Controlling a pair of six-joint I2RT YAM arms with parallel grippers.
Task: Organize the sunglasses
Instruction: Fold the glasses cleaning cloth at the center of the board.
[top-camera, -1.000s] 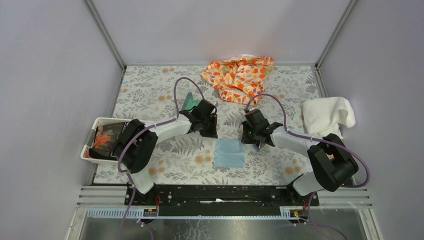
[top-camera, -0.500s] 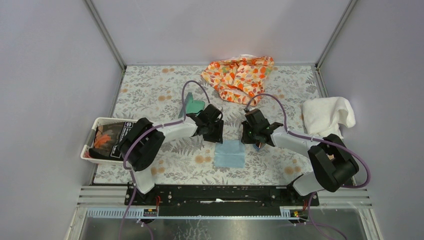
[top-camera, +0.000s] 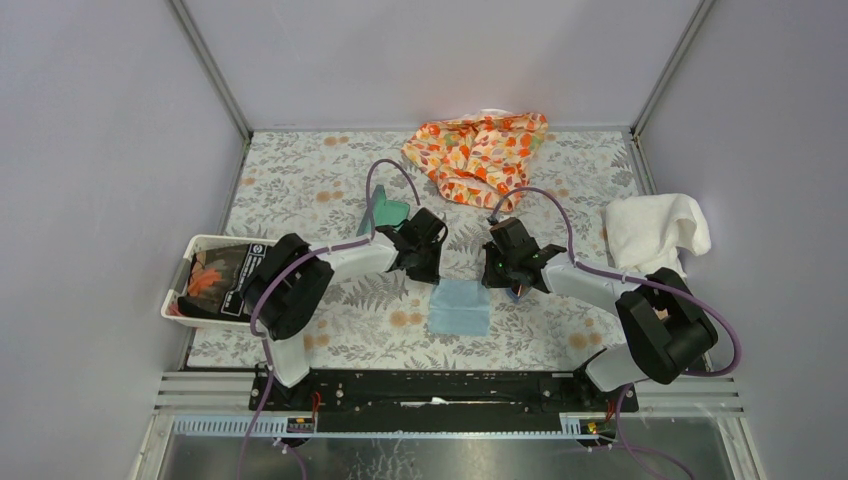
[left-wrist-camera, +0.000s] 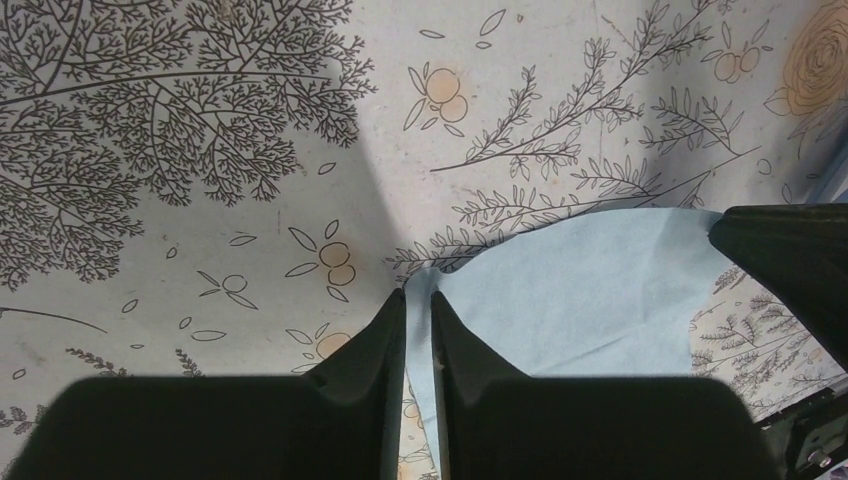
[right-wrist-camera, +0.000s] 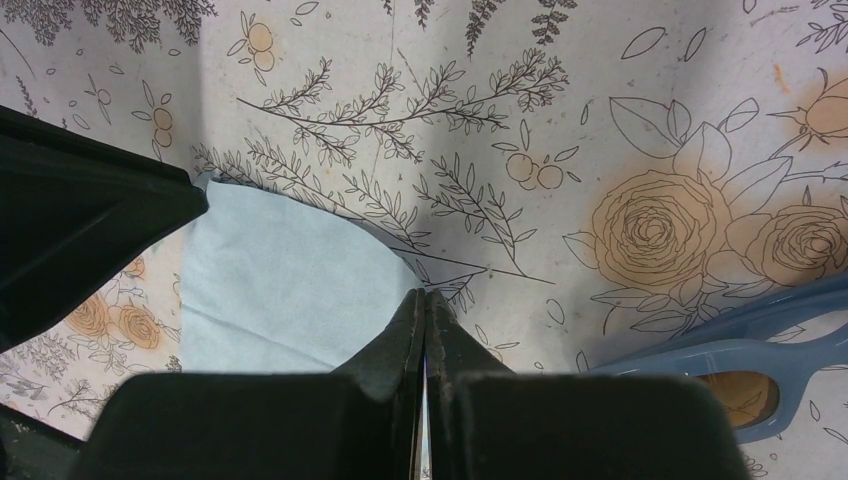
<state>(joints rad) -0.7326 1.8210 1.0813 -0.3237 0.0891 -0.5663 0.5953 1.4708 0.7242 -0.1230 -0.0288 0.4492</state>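
The light blue cloth (top-camera: 460, 308) lies on the floral table between both arms. My left gripper (top-camera: 426, 264) is at its far left corner; in the left wrist view (left-wrist-camera: 418, 295) its jaws are nearly together with the cloth (left-wrist-camera: 590, 290) corner between them. My right gripper (top-camera: 501, 276) is at the far right corner; in the right wrist view (right-wrist-camera: 426, 295) it is shut on the cloth (right-wrist-camera: 280, 290). The blue-framed sunglasses (right-wrist-camera: 740, 350) lie on the table just right of the right fingers, mostly hidden from above. The open case (top-camera: 385, 212), teal inside, sits behind the left gripper.
An orange patterned fabric (top-camera: 478, 150) lies at the back middle. A white towel (top-camera: 650, 232) is at the right edge. A white bin (top-camera: 196, 244) with dark and orange items stands at the left edge. Grey walls close in three sides.
My left gripper has lowered to the cloth's far left corner. The right arm and the cloth have stayed put.
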